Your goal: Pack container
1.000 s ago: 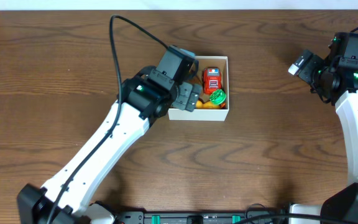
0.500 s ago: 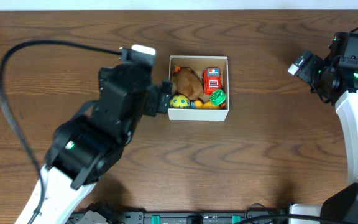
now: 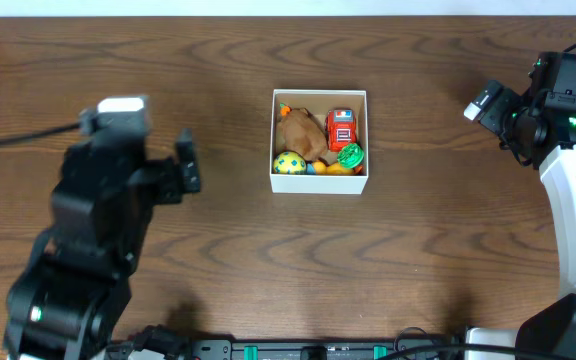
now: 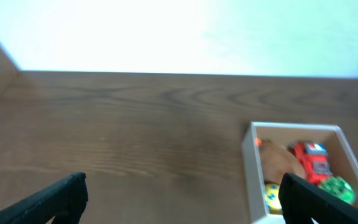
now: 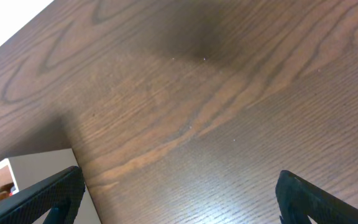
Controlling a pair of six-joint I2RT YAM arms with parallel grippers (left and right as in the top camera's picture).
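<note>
Overhead, the container (image 3: 318, 183) holds toys (image 3: 341, 128); the wrist views show left end effector (image 4: 182, 190) and right end effector (image 5: 179, 183) gaping, empty.

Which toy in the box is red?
The little car in the box's far right corner. It alone is bright red; beside it lie a brown plush animal, a green toy and a yellow spotted ball.

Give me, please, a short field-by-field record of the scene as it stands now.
container: white box, low walls, near the middle of the table
contents: red car, brown toy, yellow-green ball, green toy
left pincer: open, empty, left of the container, apart from it
right pincer: open, empty, right of the container, apart from it
</note>
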